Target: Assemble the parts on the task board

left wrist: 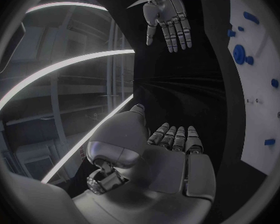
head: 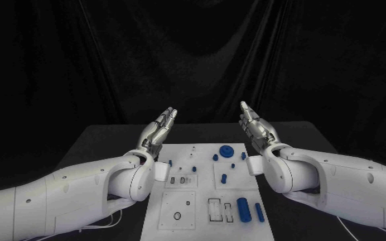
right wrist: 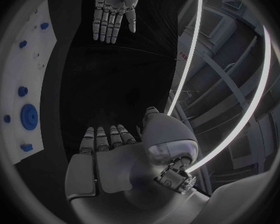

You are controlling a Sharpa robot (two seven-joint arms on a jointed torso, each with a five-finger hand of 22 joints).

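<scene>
blue pegs (head: 250, 209) near board (head: 181, 227) edge: likely light, rigid, slick; pinch mid-shaft | left hand (head: 158, 127), right hand (head: 256, 124) raised, straight-fingered, holding nothing

Black table (head: 105, 135) before a dark curtain, white task board (head: 205, 196) lying flat along its middle, reaching toward the near edge, small blue parts (head: 226, 152) scattered on the board, far table edge seemingly bare though dim.
</scene>
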